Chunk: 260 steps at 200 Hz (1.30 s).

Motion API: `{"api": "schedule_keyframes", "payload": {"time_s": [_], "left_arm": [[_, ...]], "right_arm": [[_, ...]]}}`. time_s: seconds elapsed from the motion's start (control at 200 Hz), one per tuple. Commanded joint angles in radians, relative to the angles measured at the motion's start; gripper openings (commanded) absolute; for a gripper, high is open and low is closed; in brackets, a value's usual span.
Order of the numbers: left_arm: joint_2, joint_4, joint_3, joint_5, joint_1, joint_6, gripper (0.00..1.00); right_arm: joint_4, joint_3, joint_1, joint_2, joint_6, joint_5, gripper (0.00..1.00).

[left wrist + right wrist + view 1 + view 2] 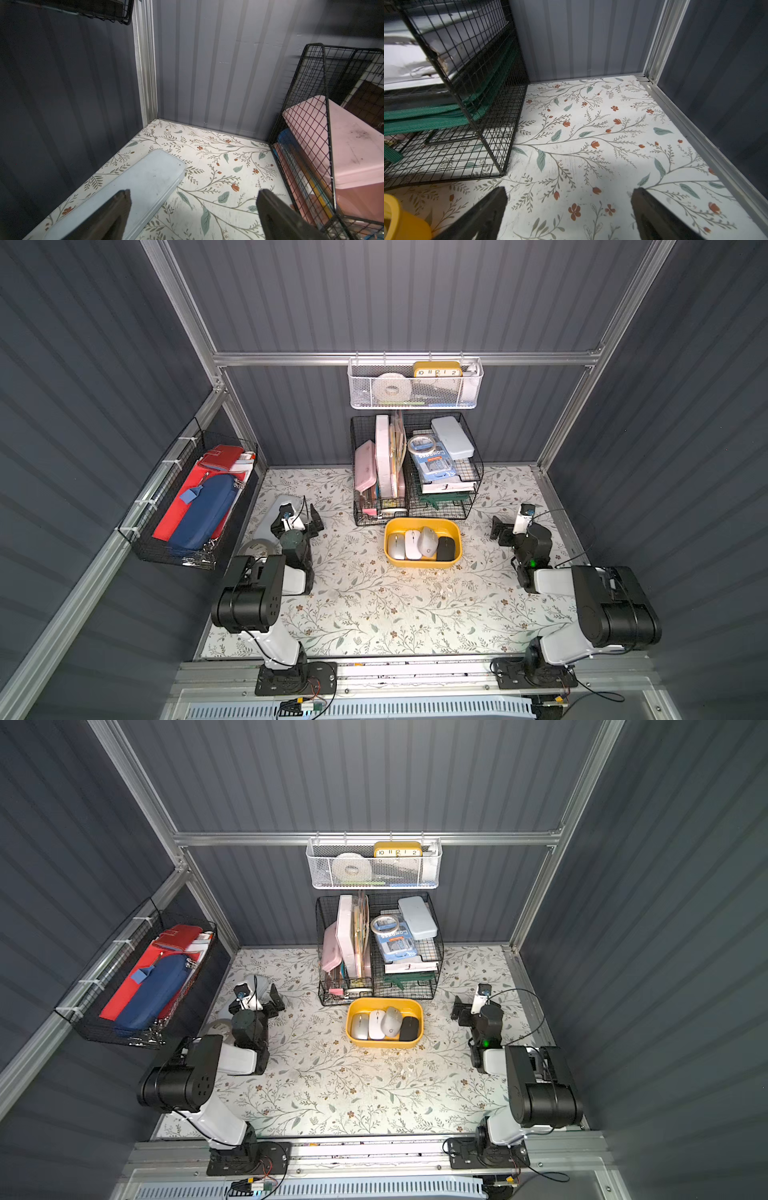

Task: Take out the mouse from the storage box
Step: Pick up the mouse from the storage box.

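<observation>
I see the storage box (423, 563) sitting on the floral desk (374, 614) just past centre in both top views, with four mice side by side inside it: a silver mouse (396, 545), a white mouse (412, 544), a grey mouse (428, 541) resting tilted on its neighbours, and a black mouse (445, 548) at the 3 o'clock end. None has left the tub.

My left gripper (192, 209) hangs with its jaws spread wide and holding nothing, above a pale blue flat case (133, 193) that lies on the desk at about 9 o'clock from the box. A roll of tape (257, 548) sits partly hidden behind the left arm. My right gripper (569, 209) is likewise spread wide and empty, over bare desk at about 3 o'clock from the box; a corner of the yellow tub shows in the right wrist view.

Directly at 12 o'clock from the box, nearly touching its far rim, stands a black wire rack (415, 472) packed with a pink case (365, 466), upright books, a tape ring (421, 445) and a light blue case (452, 438). Above it a white mesh basket (415, 385) hangs on the back rail with a yellow clock (437, 369) in it. A black wire basket (187, 497) on the wall at 9 o'clock holds a blue pouch (203, 510) and red folders.
</observation>
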Motion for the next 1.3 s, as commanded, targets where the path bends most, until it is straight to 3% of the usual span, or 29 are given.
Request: {"api": "schedule_keyframes", "payload": {"time_s": [0.0, 0.37, 0.826, 0.871, 0.946, 1.011, 1.096, 1.151, 1.221, 1.261, 1.296], "left_arm": [[0.003, -0.007, 0.016, -0.002, 0.003, -0.011, 0.99], [0.003, -0.006, 0.016, -0.002, 0.003, -0.009, 0.99], [-0.001, 0.000, 0.011, 0.002, 0.003, -0.009, 0.99], [-0.014, 0.007, 0.017, -0.016, 0.003, 0.025, 0.99], [-0.107, -0.267, 0.127, -0.023, -0.015, 0.030, 0.99], [-0.178, -0.605, 0.311, -0.075, -0.037, -0.027, 0.99], [-0.213, -1.015, 0.591, -0.033, -0.038, -0.120, 0.99], [-0.217, -1.163, 0.725, 0.084, -0.038, -0.137, 0.99], [-0.233, -1.171, 0.780, 0.256, -0.038, -0.243, 0.99], [-0.242, -1.151, 0.778, 0.368, -0.035, -0.321, 0.99], [-0.243, -1.135, 0.767, 0.477, -0.034, -0.363, 0.99]], "right_arm": [[0.025, -0.003, -0.002, 0.004, -0.007, -0.007, 0.99], [0.038, -0.005, -0.023, 0.011, -0.005, -0.063, 0.99], [0.035, -0.006, -0.026, 0.006, -0.006, -0.067, 0.99], [0.036, -0.006, -0.022, -0.001, 0.002, -0.027, 0.99], [-0.066, 0.028, -0.004, -0.062, 0.028, 0.108, 0.99], [-0.306, 0.125, 0.011, -0.141, 0.022, 0.140, 0.99], [-0.598, 0.284, 0.038, -0.219, 0.104, 0.130, 0.99], [-0.703, 0.372, 0.068, -0.250, 0.187, 0.133, 0.99], [-0.795, 0.448, 0.072, -0.274, 0.496, 0.140, 0.99], [-0.855, 0.474, 0.059, -0.280, 0.615, 0.060, 0.99], [-0.889, 0.491, 0.045, -0.275, 0.629, -0.035, 0.99]]}}
